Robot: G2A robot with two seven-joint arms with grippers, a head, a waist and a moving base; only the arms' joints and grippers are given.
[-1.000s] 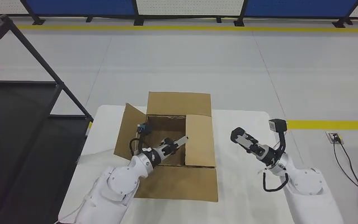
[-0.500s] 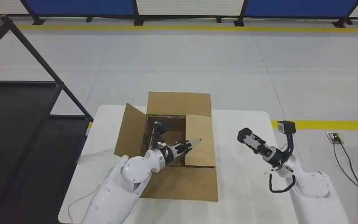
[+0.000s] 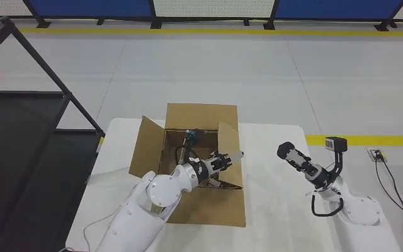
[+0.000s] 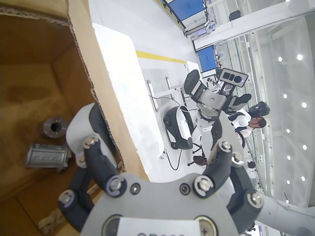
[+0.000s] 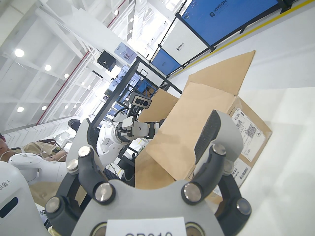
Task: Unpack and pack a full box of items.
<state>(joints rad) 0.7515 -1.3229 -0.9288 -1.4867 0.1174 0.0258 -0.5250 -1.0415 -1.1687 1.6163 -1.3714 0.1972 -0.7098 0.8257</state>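
The cardboard box (image 3: 201, 117) stands open in the middle of the white table (image 3: 277, 208). Its right flap (image 3: 229, 140) is tilted up. My left gripper (image 3: 225, 157) is open at that flap, and the flap's edge (image 4: 98, 74) runs between its fingers: one finger (image 4: 82, 121) is inside the box, the other outside. On the box floor lie a metal cylinder (image 4: 53, 130) and a ribbed metal block (image 4: 46, 157). My right gripper (image 3: 288, 152) hangs open and holds nothing, over the table to the right of the box (image 5: 209, 114).
A black metal rack (image 3: 38, 145) stands off the table's left side. The box's left flap (image 3: 143, 146) stands up, and its near flap (image 3: 208, 208) lies flat toward me. White table surface lies between the box and the right arm.
My left gripper has swung right across the box opening to the right flap, which rose from folded inward to tilted up. The right arm has drawn back to the right.
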